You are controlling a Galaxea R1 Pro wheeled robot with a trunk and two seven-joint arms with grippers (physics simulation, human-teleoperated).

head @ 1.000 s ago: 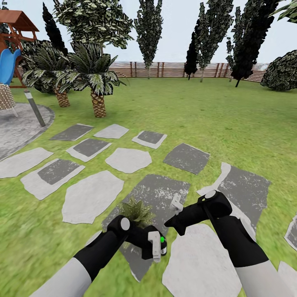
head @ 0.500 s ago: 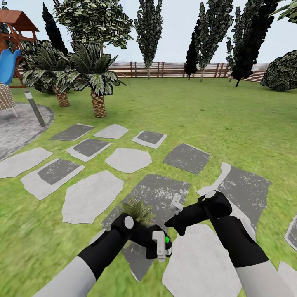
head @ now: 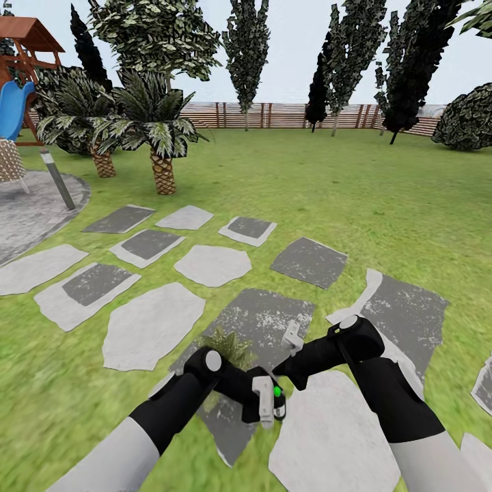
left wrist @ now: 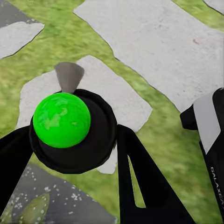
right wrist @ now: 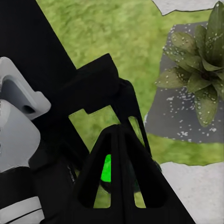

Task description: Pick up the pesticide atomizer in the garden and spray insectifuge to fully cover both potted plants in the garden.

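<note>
Left gripper (head: 268, 403) holds the atomizer (head: 277, 402) beside a potted plant (head: 225, 347).

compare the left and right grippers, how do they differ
The left gripper has its jaws clamped on the green-capped pesticide atomizer; the right gripper has its jaws shut on nothing. The left gripper sits nearer the robot, the right gripper just beyond it. Shared: both are black and hang low over the stepping stones beside the potted plant.
</note>
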